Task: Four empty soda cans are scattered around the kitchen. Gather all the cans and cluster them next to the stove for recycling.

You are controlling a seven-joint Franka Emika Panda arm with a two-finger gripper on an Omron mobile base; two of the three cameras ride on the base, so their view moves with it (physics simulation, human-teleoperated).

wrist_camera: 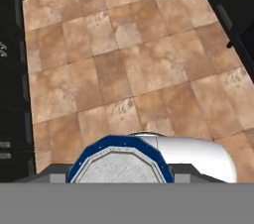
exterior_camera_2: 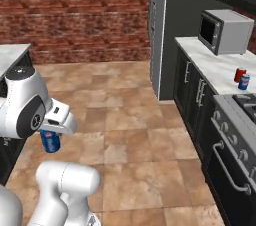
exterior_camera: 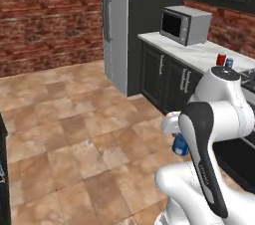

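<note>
My gripper hangs low over the tiled floor, shut on a blue soda can that stands upright between the fingers. The same can peeks out behind my forearm in the left base view, and its silver top faces the hand camera. A red soda can and a second blue soda can stand side by side on the white counter, just left of the stove. The pair of cans also sits beside the stove's edge in the left base view.
A grey microwave sits further back on the counter. A tall steel fridge stands at the counter's far end. Dark cabinets line the right side, another counter corner lies at left, and tiled floor spreads between.
</note>
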